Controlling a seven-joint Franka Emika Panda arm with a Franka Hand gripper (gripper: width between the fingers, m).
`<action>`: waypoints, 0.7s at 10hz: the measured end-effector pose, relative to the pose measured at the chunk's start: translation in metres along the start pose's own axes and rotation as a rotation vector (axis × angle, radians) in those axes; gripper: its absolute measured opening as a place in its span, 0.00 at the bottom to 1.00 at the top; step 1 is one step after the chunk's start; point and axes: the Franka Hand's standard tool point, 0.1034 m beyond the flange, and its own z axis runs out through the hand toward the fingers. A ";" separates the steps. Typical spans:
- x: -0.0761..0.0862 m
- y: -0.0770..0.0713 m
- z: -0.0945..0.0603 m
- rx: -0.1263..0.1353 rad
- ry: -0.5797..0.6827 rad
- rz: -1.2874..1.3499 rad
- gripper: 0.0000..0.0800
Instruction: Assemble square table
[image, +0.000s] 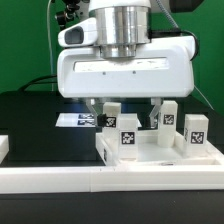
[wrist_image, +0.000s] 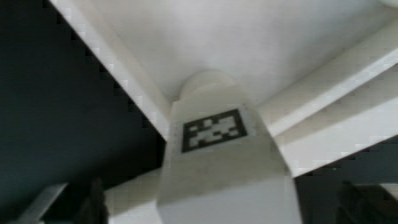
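legs (image: 130, 132) upright on slab (image: 160, 158), marker board (image: 82, 119) behind

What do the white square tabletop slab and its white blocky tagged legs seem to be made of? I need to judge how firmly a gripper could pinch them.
White square tabletop slab: probably rigid plastic, with a matte, uniform white surface and moulded-looking raised edges.
White blocky tagged legs: apparently the same matte white plastic, smooth-faced with crisp corners; each black-and-white tag looks like a flat printed sticker.
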 end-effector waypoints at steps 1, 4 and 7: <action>-0.001 -0.002 0.000 -0.008 0.000 -0.062 0.81; 0.001 -0.001 -0.001 -0.023 0.000 -0.149 0.81; 0.001 0.000 -0.001 -0.022 0.000 -0.119 0.48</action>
